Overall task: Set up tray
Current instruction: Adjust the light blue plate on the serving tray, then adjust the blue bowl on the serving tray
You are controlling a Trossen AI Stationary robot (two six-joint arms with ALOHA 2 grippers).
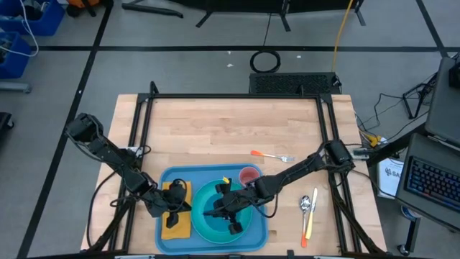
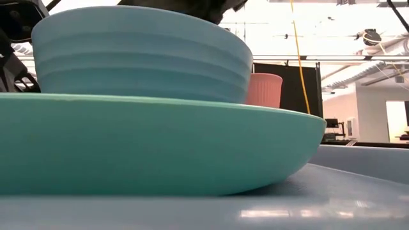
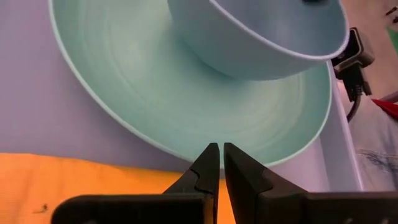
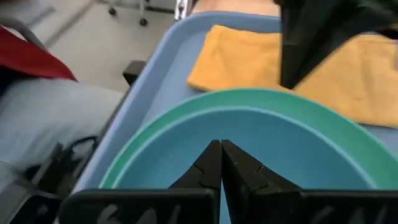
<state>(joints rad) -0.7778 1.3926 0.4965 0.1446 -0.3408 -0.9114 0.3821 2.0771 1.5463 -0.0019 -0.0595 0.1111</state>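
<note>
Right hand (image 1: 231, 210) is seen over the bowl (image 1: 224, 207), its fingers pressed together with nothing visibly between them; the bowl's inside fills the right wrist view just past the fingertips. Left hand (image 1: 172, 208) is parked over the napkin (image 1: 175, 213), its fingers nearly touching and likewise holding nothing.

Everything is placed relative to the tray (image 1: 167, 180), which lies at the near edge of the desk (image 1: 215, 129). On it, the plate (image 1: 248, 229) sits in the middle with the bowl stacked on top, the napkin lies along its left side, and the pink cup (image 1: 249, 175) stands in its far right corner. Off it, the fork (image 1: 273, 156) lies just beyond the far edge, and the spoon (image 1: 305, 204) and a knife (image 1: 312, 214) lie just right of it.

The step in hand looks like the bowl being left in place. It would be done best by lifting the right hand straight up, clear of the rim, so that bowl and plate are not dragged. Cutlery appears to remain to be fetched; the tray itself sits directly beneath both hands.
</note>
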